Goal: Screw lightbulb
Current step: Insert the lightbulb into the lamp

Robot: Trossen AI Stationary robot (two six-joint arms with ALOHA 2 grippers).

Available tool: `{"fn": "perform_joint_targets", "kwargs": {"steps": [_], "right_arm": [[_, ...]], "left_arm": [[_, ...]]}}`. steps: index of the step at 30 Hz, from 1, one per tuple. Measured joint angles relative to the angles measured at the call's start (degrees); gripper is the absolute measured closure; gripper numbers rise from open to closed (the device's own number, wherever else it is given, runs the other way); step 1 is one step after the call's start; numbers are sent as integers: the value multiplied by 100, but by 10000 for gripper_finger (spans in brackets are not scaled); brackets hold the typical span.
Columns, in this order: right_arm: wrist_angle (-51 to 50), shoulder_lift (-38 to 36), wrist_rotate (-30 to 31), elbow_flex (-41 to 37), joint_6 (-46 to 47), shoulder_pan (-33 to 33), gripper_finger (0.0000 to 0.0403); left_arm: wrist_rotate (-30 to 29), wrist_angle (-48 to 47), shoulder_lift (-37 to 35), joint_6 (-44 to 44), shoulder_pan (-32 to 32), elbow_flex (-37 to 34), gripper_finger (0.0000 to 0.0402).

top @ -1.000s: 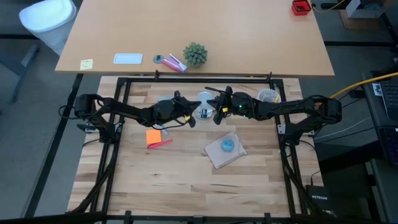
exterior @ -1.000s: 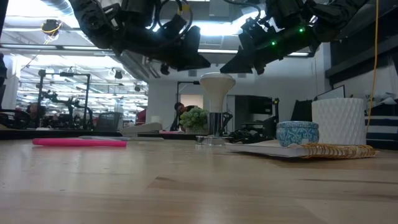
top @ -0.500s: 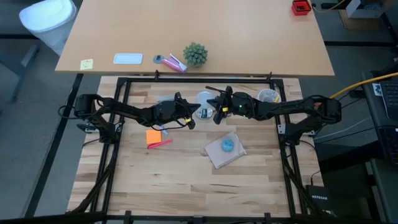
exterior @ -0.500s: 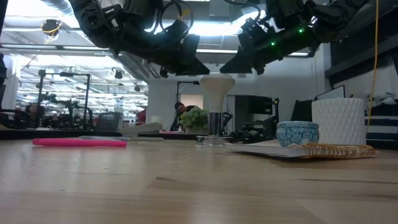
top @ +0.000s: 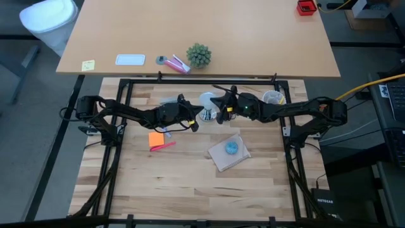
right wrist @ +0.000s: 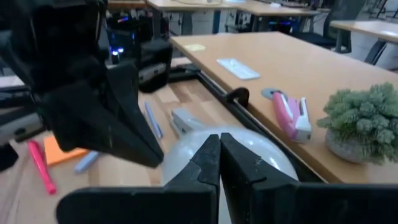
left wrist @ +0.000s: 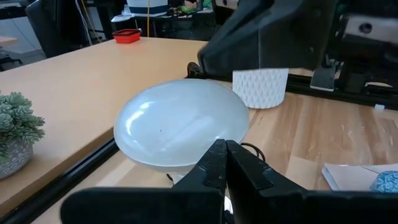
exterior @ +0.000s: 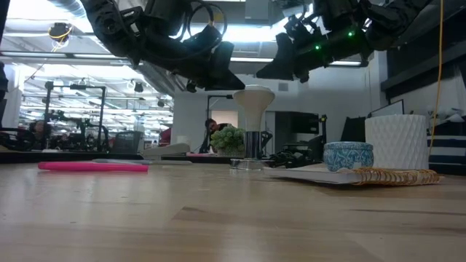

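— Where's the bulb (exterior: 253,98)?
— Upright at the table's (top: 190,183) back middle, globe up, screw base down, long axis vertical.
— And the hands?
— Left hand (top: 193,123) and right hand (top: 219,116) flank it, both pinched closed, empty.

1. This is a robotics lab or open workshop hall, not a home.
2. The butcher-block table (top: 190,183) sits inside a black metal frame (top: 120,95) that carries two dark arms.
3. A long pale desk (top: 196,28) stands behind it, with a small potted plant (top: 198,55).
4. The low view shows exposed ceiling ducts (exterior: 62,9), strip lights and another metal rig (exterior: 73,109) far off.
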Motion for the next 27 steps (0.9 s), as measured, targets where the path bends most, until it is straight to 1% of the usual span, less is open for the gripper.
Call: {"fn": "perform_joint_targets", "kwargs": {"steps": [3, 4, 8, 10, 13, 17, 24, 27], "right_arm": [[139, 0, 16, 1, -2, -1, 391], [159, 0, 108, 2, -15, -2, 391], [135, 0, 807, 2, -134, -11, 391], [72, 0, 1006, 2, -237, -72, 391], [-93, 0, 946, 7, -210, -213, 391], [-315, -2, 612, 9, -178, -356, 391], [-493, -11, 286, 13, -163, -333, 391], [-605, -20, 198, 22, -9, -337, 391]], "left_arm": [[0, 2, 0, 0, 0, 0, 401], [0, 4, 0, 0, 0, 0, 401], [0, 7, 0, 0, 0, 0, 402], [0, 8, 0, 1, 0, 0, 401], [0, 11, 0, 1, 0, 0, 402], [0, 13, 0, 0, 0, -2, 401], [0, 15, 0, 2, 0, -2, 402], [-2, 15, 0, 1, 2, -2, 401]]}}
